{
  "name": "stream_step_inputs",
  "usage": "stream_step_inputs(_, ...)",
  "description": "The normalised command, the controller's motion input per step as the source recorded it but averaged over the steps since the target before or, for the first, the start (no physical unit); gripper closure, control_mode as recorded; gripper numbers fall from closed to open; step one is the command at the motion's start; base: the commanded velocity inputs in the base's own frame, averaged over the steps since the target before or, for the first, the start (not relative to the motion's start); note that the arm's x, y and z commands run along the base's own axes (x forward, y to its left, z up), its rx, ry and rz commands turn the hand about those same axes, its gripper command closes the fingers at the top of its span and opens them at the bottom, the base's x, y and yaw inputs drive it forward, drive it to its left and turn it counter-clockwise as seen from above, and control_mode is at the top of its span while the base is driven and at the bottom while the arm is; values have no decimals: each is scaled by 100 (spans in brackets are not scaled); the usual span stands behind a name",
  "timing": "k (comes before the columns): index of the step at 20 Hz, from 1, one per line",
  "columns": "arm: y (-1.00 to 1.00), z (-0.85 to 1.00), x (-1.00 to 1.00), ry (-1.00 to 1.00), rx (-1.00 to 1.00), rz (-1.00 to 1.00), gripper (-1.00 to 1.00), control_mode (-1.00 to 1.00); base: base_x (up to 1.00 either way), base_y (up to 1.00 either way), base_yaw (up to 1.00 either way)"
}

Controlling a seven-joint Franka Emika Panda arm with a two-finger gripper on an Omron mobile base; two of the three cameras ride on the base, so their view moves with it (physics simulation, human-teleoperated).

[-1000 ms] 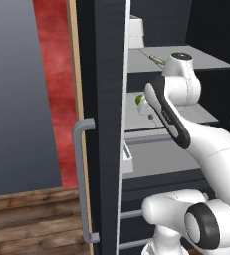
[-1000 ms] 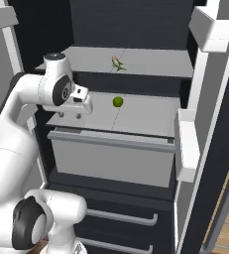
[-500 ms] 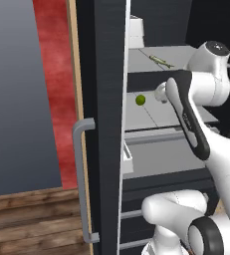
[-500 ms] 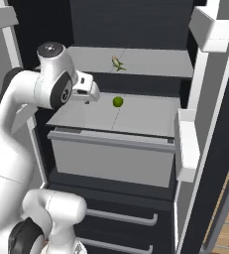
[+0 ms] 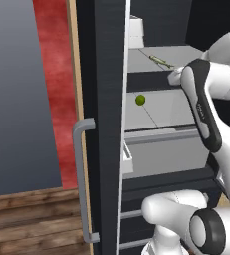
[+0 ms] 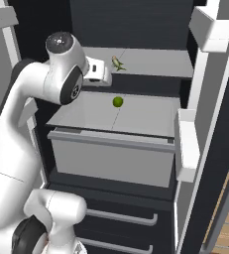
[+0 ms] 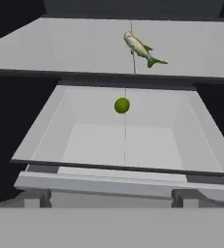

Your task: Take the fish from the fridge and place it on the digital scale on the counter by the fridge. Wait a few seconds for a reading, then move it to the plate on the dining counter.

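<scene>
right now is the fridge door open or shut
Open. The fridge door is swung aside, so its pale inner shelves are exposed, with the fish lying on the upper shelf and a small green ball on the shelf below.

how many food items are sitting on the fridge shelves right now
2. The fish lies on the upper shelf around the middle. A small round green item sits on the clear shelf below, over the drawer. Other shelves are out of view, so more may be hidden.

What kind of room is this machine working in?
Most likely a kitchen, a computer-rendered one. The arm faces an open black fridge with pale shelves; a small fish lies on the upper shelf and a round green item sits lower down.
</scene>
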Motion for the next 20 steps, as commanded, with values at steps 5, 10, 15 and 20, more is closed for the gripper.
stream_step_inputs(5,-3,29,66,-4,0,0,-100,-100,0,0,0)
stream_step_inputs(10,-7,34,60,-6,0,0,-100,-100,0,0,0)
stream_step_inputs(15,-10,10,67,-2,0,0,-100,-100,0,0,0)
stream_step_inputs(20,-5,0,75,0,0,0,-100,-100,0,0,0)
